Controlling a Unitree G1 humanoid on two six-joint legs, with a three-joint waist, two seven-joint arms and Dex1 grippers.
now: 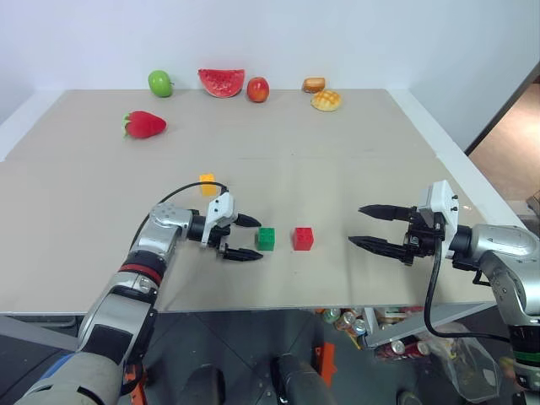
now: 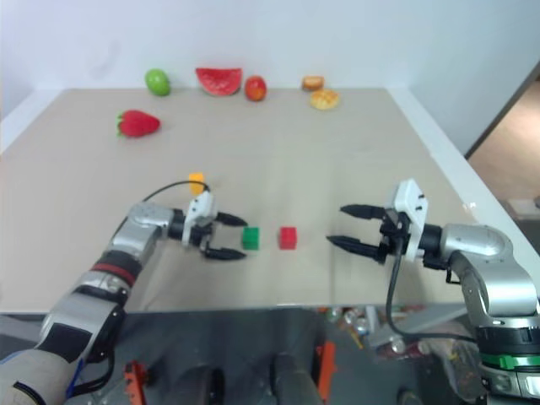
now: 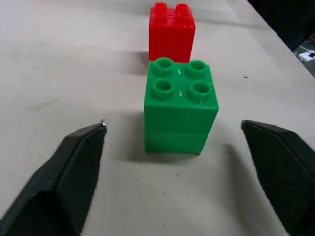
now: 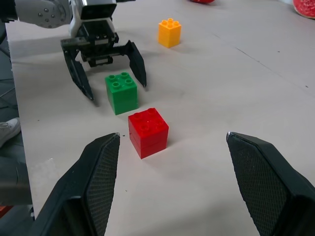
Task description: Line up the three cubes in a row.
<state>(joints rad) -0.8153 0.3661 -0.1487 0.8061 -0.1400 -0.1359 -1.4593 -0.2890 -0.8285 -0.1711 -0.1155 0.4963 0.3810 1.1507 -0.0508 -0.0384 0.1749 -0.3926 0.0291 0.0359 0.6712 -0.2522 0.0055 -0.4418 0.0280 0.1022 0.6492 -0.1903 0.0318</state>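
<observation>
A green cube (image 1: pixel 266 239) and a red cube (image 1: pixel 303 239) stand side by side on the tan table (image 1: pixel 354 160), a small gap between them. The yellow-orange cube (image 1: pixel 207 184) sits farther back and to the left. My left gripper (image 1: pixel 250 237) is open just left of the green cube, its fingers apart from it and not holding it. In the left wrist view the green cube (image 3: pixel 179 105) stands free between the spread fingertips (image 3: pixel 78 157), with the red cube (image 3: pixel 172 32) behind it. My right gripper (image 1: pixel 364 225) hangs open to the right of the red cube, empty.
Toy foods lie along the table's back: a strawberry (image 1: pixel 144 125), a green apple (image 1: pixel 160 83), a watermelon slice (image 1: pixel 221 82), a peach (image 1: pixel 257 89) and two breads (image 1: pixel 321 94). The table's front edge runs just below both grippers.
</observation>
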